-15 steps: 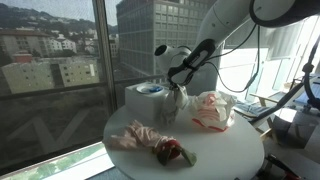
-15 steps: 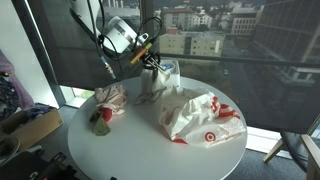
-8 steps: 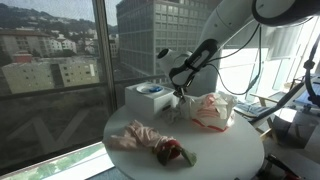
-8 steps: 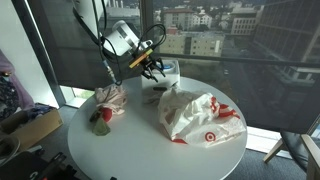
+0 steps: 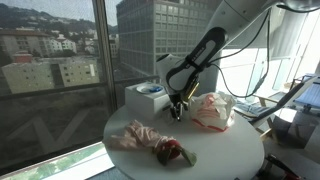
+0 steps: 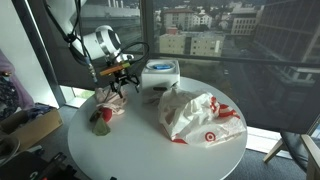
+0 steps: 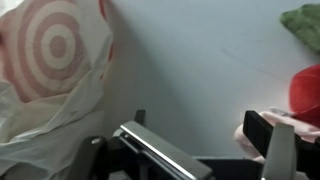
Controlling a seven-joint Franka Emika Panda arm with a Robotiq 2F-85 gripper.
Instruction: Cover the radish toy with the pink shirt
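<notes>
The pink shirt (image 5: 135, 135) (image 6: 110, 98) lies crumpled on the round white table (image 5: 225, 150) (image 6: 140, 150). The radish toy (image 5: 172, 152) (image 6: 101, 120), red with green leaves, lies uncovered right beside it, near the table's edge. My gripper (image 5: 177, 110) (image 6: 120, 82) hangs a little above the table close to the shirt, pointing down. In the wrist view the gripper (image 7: 205, 140) is open with only bare table between its fingers. Pink cloth (image 7: 252, 135) shows by the right finger, the toy's red (image 7: 305, 90) and green (image 7: 303, 25) beyond it.
A white box with something blue on top (image 5: 148, 95) (image 6: 160, 75) stands at the back of the table. A white plastic bag with a red target mark (image 5: 210, 110) (image 6: 195, 115) (image 7: 55, 60) lies beside it. Windows ring the table.
The gripper has gone from shut to open. It has swung away from the white box toward the pink shirt and the radish toy.
</notes>
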